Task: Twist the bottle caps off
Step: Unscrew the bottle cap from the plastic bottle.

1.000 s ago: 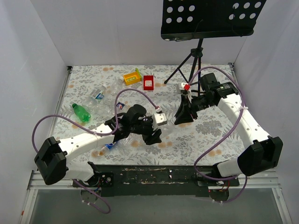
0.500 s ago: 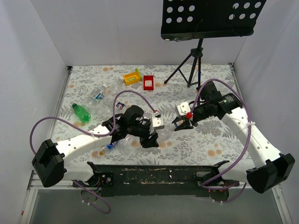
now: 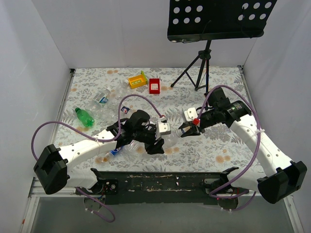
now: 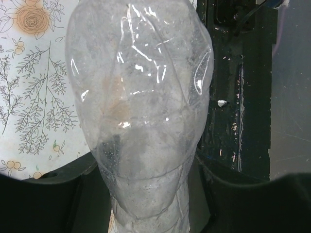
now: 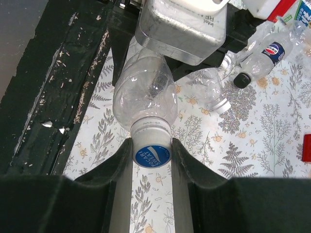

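None looks unscrewed yet: one blue-topped cap (image 5: 151, 155) sits pinched between the right gripper's (image 5: 150, 148) jaws, its clear bottle (image 5: 145, 99) clamped within the left gripper's (image 4: 150, 194), other capped bottles (image 5: 262, 56) lying beyond them.

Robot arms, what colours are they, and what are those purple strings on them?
The left arm and right arm are white tubes with chunky black joints. The purple strings are cables, one looping loosely along each arm. The left gripper and right gripper each have two dark fingers. The right one's are grey inside, and it has a small red knob. A silvery box sits on the left wrist.
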`<state>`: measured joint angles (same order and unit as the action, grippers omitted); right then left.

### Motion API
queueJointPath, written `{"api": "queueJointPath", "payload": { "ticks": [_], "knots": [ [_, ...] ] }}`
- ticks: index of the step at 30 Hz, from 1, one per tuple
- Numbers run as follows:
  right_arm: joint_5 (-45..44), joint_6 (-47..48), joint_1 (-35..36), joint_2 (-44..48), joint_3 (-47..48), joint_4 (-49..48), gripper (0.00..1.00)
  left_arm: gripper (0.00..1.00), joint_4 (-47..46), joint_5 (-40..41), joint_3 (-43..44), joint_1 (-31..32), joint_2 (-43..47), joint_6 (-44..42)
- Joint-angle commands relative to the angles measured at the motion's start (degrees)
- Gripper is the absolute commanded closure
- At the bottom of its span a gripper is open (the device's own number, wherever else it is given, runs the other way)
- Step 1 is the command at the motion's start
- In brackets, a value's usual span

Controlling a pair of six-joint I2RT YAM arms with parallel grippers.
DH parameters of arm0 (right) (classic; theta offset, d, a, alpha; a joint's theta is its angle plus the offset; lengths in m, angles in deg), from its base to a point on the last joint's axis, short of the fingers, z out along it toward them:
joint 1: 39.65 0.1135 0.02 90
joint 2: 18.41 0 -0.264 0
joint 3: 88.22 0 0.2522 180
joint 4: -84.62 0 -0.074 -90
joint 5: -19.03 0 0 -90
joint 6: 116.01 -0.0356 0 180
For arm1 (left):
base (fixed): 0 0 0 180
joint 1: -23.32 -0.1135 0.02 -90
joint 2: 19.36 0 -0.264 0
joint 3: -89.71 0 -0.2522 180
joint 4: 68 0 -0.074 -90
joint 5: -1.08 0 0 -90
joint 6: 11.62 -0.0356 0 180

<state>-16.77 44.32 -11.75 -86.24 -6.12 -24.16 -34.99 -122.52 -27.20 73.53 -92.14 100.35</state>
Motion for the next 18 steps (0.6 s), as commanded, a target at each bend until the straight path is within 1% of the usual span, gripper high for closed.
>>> {"api": "queueJointPath", "payload": {
  "ticks": [1, 7, 13, 14, 15, 16, 17, 18],
  "knots": [
    [-0.1, -2.2, 0.3, 0.5, -0.5, -1.0, 0.98, 0.96, -2.6, 0.0, 2.3, -0.4, 1.3, 1.7],
    [0.5, -4.9, -0.1, 0.4, -0.6, -2.2, 0.95, 0.95, -2.6, 0.1, 2.2, -0.4, 1.2, 2.5],
    [1.5, -7.0, -0.7, 0.4, -0.8, -3.2, 0.78, 0.96, -2.6, 0.0, 2.4, -0.4, 1.5, 2.6],
    [1.7, -7.6, -0.8, 0.4, -0.8, -3.5, 0.73, 0.95, -2.6, 0.1, 2.5, -0.4, 1.3, 2.6],
    [2.0, -8.7, -1.0, 0.5, -0.7, -3.9, 0.66, 0.95, -2.5, -0.1, 2.5, -0.4, 1.4, 2.6],
    [2.1, -10.5, -1.4, 0.6, -0.7, -4.6, 0.56, 0.95, -2.5, -0.1, 2.4, -0.4, 1.3, 2.6],
    [2.1, -13.1, -1.6, 0.7, -0.5, -5.9, 0.45, 0.96, -2.5, -0.1, 2.4, -0.4, 1.2, 2.7],
    [2.6, -16.2, -2.3, 0.8, -0.2, -7.3, 0.39, 0.96, -2.5, 0.0, 2.4, -0.4, 1.2, 2.7]
  ]
}}
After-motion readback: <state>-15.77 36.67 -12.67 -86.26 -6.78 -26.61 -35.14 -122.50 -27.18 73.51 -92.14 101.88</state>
